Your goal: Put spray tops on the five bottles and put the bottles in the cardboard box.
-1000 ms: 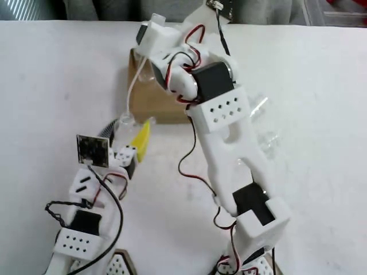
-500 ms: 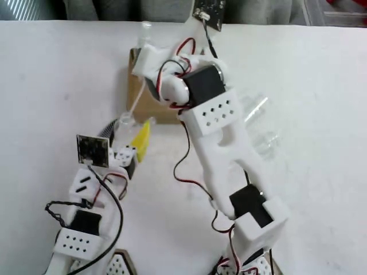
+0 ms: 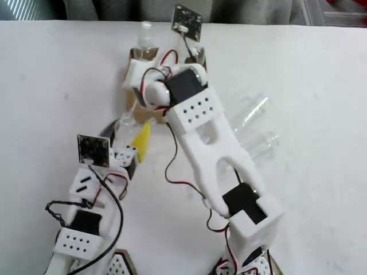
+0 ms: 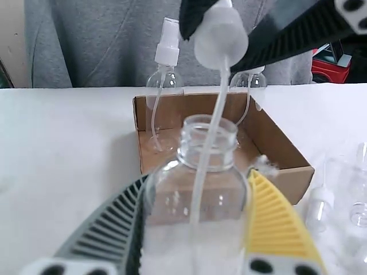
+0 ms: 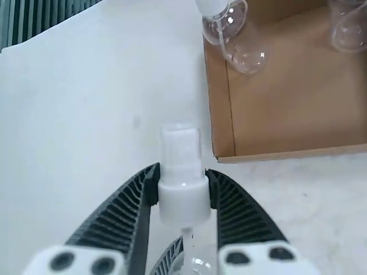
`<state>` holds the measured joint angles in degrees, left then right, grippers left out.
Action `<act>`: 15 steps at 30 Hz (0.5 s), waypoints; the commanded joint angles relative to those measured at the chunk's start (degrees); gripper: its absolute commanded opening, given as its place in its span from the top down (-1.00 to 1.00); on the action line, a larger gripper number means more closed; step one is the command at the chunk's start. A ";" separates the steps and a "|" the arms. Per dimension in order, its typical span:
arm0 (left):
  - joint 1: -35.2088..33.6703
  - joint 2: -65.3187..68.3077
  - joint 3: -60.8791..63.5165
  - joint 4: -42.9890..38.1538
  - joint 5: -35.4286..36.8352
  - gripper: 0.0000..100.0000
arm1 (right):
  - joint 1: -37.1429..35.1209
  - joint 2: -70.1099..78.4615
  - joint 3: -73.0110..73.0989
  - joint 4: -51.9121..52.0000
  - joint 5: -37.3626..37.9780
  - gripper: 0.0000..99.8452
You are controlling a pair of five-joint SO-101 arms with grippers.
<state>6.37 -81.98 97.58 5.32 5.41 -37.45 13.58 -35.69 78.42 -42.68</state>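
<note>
My left gripper (image 3: 127, 129) (image 4: 198, 189) is shut on a clear open-necked bottle (image 3: 124, 122) (image 4: 207, 143), held upright in front of the cardboard box (image 3: 146, 114) (image 4: 275, 143) (image 5: 287, 97). My right gripper (image 3: 136, 91) (image 5: 182, 175) (image 4: 221, 23) is shut on a white spray top (image 5: 182, 189) (image 4: 221, 40) straight above that bottle. The top's thin tube runs down through the bottle's neck. Two bottles with spray tops (image 4: 166, 74) (image 4: 249, 80) stand in the box, and they appear in the right wrist view as well (image 5: 229, 28) (image 5: 350, 17).
Loose clear bottles (image 3: 252, 109) (image 3: 265, 140) (image 4: 318, 206) lie on the white table to the right of the box. The right arm stretches from the near edge across the box. A person in grey sits behind the far table edge.
The right arm has swung left, bringing its gripper with the spray top over the left gripper's bottle. The left arm has kept still.
</note>
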 commanded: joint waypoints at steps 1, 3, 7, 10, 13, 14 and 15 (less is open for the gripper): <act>0.40 -1.10 -0.26 -0.26 0.26 0.96 | -2.77 -0.66 -0.35 -0.48 0.00 0.97; 0.40 -1.10 -0.26 -0.26 0.26 0.96 | -3.82 -0.75 -0.35 -0.48 0.00 0.97; 0.40 -1.10 -0.26 -0.26 0.26 0.96 | -4.53 -0.75 -0.44 0.04 0.09 0.97; 0.40 -1.10 -0.26 -0.26 0.26 0.96 | -4.79 -1.10 -0.70 1.45 0.26 0.97; 0.40 -1.10 -0.26 -0.26 0.26 0.96 | -5.85 -2.86 0.26 2.42 3.69 0.97; 0.40 -1.10 -0.26 -0.26 0.26 0.96 | -6.29 -3.65 0.79 2.51 4.40 0.97; 0.40 -1.10 -0.26 -0.26 0.26 0.96 | -6.37 -4.35 1.32 2.51 4.57 0.97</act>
<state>6.11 -81.98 97.58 5.32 5.67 -42.02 12.97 -34.64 79.82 -40.13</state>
